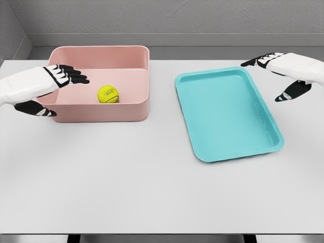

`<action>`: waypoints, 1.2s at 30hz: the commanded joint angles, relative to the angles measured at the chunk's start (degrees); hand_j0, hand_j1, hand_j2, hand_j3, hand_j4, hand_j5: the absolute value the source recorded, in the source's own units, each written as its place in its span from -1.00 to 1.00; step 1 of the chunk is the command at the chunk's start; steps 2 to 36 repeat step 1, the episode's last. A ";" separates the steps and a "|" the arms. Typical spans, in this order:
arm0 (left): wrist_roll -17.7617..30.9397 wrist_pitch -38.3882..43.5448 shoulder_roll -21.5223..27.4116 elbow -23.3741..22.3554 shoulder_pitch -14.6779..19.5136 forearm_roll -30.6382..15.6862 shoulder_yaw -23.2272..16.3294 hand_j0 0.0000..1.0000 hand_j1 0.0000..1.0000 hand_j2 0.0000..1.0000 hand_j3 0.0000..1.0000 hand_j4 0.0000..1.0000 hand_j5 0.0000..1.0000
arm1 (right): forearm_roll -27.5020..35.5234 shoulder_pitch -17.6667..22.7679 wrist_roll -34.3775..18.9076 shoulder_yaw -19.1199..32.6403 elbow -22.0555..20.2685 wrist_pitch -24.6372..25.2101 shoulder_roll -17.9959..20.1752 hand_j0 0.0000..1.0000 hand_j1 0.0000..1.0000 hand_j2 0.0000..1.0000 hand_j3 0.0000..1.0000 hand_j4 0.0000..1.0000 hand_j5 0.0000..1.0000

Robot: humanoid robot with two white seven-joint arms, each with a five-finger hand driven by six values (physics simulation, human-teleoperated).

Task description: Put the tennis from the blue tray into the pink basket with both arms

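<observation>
A yellow tennis ball [108, 93] lies inside the pink basket [132, 109] at the table's back left. The blue tray [228, 116] to the right holds nothing. My left hand [56, 86] hovers at the basket's left wall, fingers spread and holding nothing. My right hand [277, 71] floats beyond the tray's far right corner, fingers extended, also empty.
The white table [152, 187] stretches wide in front of both containers. A grey wall runs along the back edge.
</observation>
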State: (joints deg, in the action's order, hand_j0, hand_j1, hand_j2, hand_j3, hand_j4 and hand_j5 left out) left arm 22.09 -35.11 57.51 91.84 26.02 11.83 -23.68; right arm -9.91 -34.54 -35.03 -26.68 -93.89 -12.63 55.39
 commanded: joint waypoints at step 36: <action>-0.03 0.11 0.14 0.01 0.00 -0.41 0.12 1.00 1.00 1.00 1.00 1.00 1.00 | 0.15 0.00 0.03 0.04 0.02 0.06 0.07 1.00 1.00 1.00 1.00 1.00 1.00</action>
